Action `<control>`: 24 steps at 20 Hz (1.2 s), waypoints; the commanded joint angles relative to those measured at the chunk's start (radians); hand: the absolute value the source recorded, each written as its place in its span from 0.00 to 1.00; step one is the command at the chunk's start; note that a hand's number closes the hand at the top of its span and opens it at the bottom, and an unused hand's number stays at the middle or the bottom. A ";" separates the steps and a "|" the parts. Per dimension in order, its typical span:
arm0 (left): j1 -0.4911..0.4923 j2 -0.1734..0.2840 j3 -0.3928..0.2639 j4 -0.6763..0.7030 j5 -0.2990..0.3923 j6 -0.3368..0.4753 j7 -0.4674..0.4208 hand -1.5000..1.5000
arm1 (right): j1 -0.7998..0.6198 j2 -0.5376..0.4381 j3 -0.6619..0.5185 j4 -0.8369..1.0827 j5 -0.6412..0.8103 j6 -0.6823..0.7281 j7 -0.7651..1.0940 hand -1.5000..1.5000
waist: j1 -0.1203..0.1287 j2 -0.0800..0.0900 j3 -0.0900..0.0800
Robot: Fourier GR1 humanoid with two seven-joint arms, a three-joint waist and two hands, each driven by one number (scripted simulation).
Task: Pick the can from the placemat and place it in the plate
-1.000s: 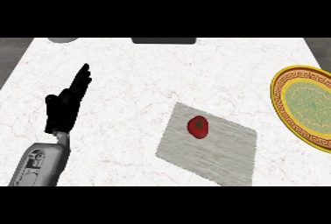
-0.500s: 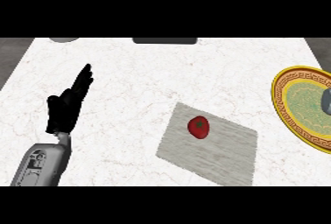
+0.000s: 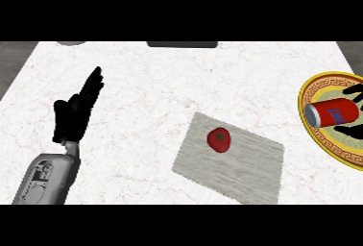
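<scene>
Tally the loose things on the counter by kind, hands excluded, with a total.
Can: 1, red, lying on its side over the plate, held in the right hand - can
Tomato: 1, on the placemat - tomato
Placemat: 1 - placemat
Plate: 1 - plate
Total: 4

Number of views: there was only one, the head view, so no part of the scene was shared with another view.
Position: the camera stood above the near edge of the counter (image 3: 184, 81), at head height.
Direction: it looked steeply down and forward on the marble top.
Nearness: it was rather far, most of the counter fitted in.
Edges: the left forearm (image 3: 46, 178) entered from below, and the plate (image 3: 312, 96) was cut by the right border.
</scene>
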 commanded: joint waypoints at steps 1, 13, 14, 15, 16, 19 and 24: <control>0.016 -0.030 -0.012 0.002 -0.022 0.024 -0.017 0.50 | -0.039 0.061 -0.014 0.129 -0.001 0.002 -0.032 0.00 | -0.006 -0.001 0.000; 0.033 -0.012 -0.005 -0.025 -0.028 0.000 -0.010 0.50 | -0.133 0.005 -0.274 0.219 -0.265 0.170 -0.126 0.00 | -0.017 -0.003 0.001; 0.026 0.013 0.023 -0.019 -0.006 -0.020 0.018 0.50 | -0.086 0.009 -0.290 0.210 -0.288 0.186 -0.151 0.00 | -0.028 -0.007 0.000; -0.015 0.022 0.042 -0.005 -0.004 -0.015 0.029 0.50 | -0.130 -0.027 -0.299 0.221 -0.294 0.203 -0.089 0.00 | -0.023 -0.005 0.000; 0.018 -0.009 0.023 0.026 -0.010 -0.010 -0.041 0.50 | -0.107 0.012 -0.334 0.244 -0.324 0.149 -0.101 0.00 | -0.023 -0.002 0.000; 0.039 0.004 0.038 -0.001 0.006 -0.024 -0.041 0.50 | -0.063 -0.123 -0.396 0.301 -0.366 0.214 -0.133 0.00 | -0.012 0.002 0.001; 0.007 -0.035 -0.009 0.003 -0.039 0.007 -0.009 0.50 | -0.009 -0.271 -0.458 0.369 -0.420 0.367 -0.142 0.00 | -0.010 0.007 0.004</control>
